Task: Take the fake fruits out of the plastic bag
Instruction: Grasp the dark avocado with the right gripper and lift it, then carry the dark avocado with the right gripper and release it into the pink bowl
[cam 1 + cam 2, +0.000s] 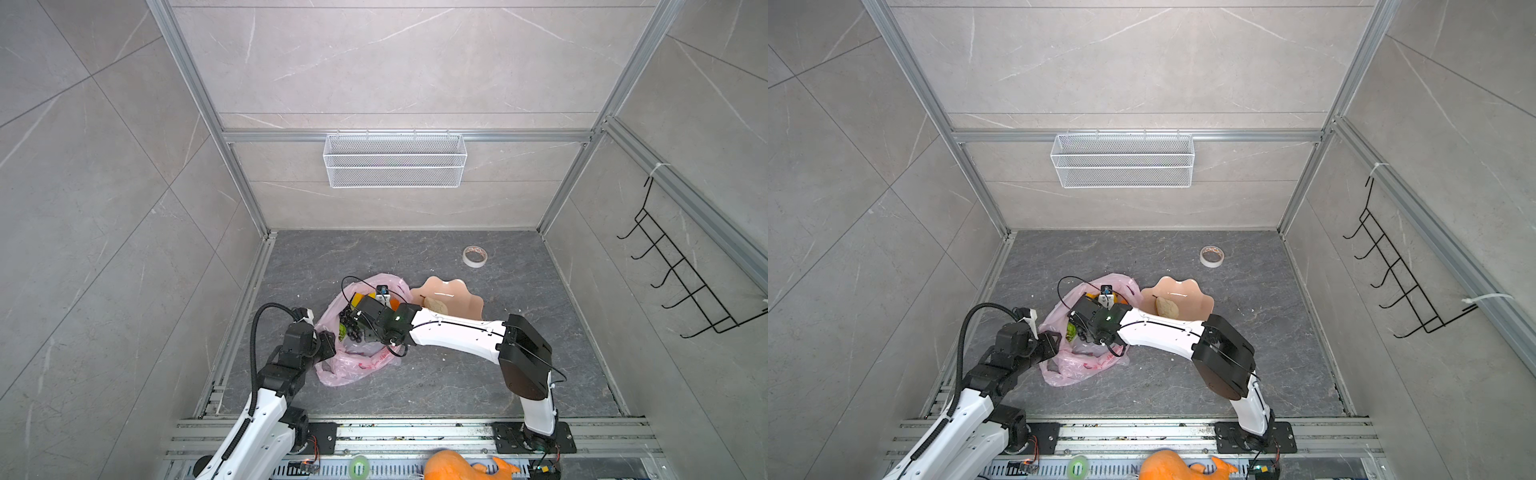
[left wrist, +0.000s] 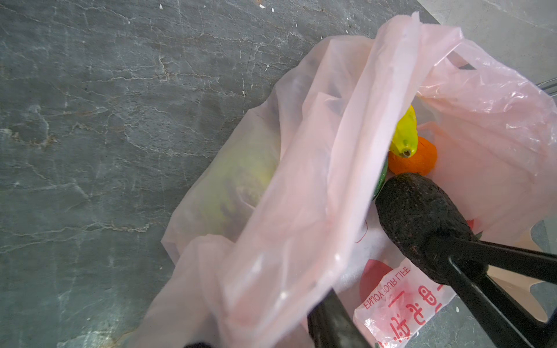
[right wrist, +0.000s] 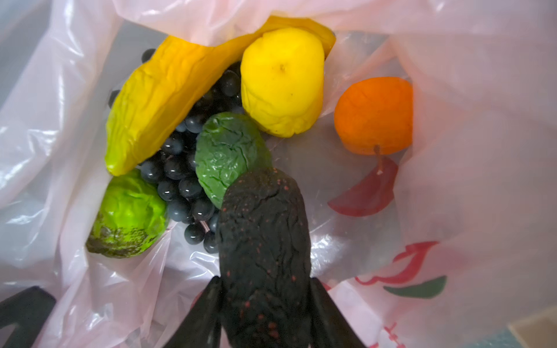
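1. While the right gripper [image 3: 265, 281] is reaching down inside the plastic bag [image 3: 470, 156], its jaws are clamping one end of the dark avocado [image 3: 265, 229]. The avocado is lying low in the bag, just beside the green avocado [image 3: 229, 153].
2. Its wrinkled, rough skin is suggesting a light, soft, squashy piece. It is probably denting rather than breaking under a squeeze, and it is unlikely to slip. Gripping across the body is looking sound.
3. Beyond it, the banana [image 3: 168, 99], lemon [image 3: 283, 81], orange [image 3: 373, 114], lime-green fruit [image 3: 129, 217] and grape bunch [image 3: 180, 183] are lying together in the bag. The grapes look likeliest to dangle or snag.
4. At the bag's left rim, the left gripper [image 1: 327, 344] is apparently pinching a taut band of film between its fingers [image 2: 331, 316], holding the mouth open. The film is looking thin and clingy, so it may be lifting with any fruit.
5. Just beside the bag, the peach plate [image 1: 471, 297] is carrying a tan lumpy piece [image 1: 437, 306]. The bag's raised wall is standing between the bag's inside and the plate. The tape roll [image 1: 475, 256] is lying well apart.
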Robot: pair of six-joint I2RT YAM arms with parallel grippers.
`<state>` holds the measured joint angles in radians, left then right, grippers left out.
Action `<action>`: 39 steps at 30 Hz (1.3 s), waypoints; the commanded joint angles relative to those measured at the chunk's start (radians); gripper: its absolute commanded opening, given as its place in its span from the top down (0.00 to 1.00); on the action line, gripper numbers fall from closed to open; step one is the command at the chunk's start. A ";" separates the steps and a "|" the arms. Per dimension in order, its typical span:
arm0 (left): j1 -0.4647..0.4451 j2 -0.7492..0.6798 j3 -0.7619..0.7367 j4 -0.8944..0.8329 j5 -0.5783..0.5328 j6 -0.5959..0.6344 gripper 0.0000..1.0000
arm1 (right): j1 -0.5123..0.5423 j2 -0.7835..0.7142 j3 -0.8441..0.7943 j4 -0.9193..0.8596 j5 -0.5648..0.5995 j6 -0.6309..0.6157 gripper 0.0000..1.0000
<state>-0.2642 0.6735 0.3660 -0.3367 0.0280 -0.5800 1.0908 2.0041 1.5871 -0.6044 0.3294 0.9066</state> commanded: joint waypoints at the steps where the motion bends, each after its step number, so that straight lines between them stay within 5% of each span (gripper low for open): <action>1: -0.002 -0.007 -0.001 0.021 0.007 0.013 0.65 | 0.001 -0.030 -0.011 0.004 0.008 -0.017 0.56; 13: -0.002 -0.005 0.000 0.022 0.007 0.013 0.65 | -0.013 -0.302 -0.087 -0.009 -0.053 -0.128 0.57; 25: -0.002 -0.017 -0.004 0.019 0.006 0.014 0.65 | -0.268 -0.623 -0.334 -0.061 -0.099 -0.215 0.57; 39: -0.003 -0.018 -0.005 0.019 0.010 0.014 0.65 | -0.540 -0.597 -0.497 0.046 -0.179 -0.453 0.57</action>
<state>-0.2642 0.6651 0.3645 -0.3367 0.0284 -0.5800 0.5816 1.3861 1.1141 -0.6060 0.1677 0.5251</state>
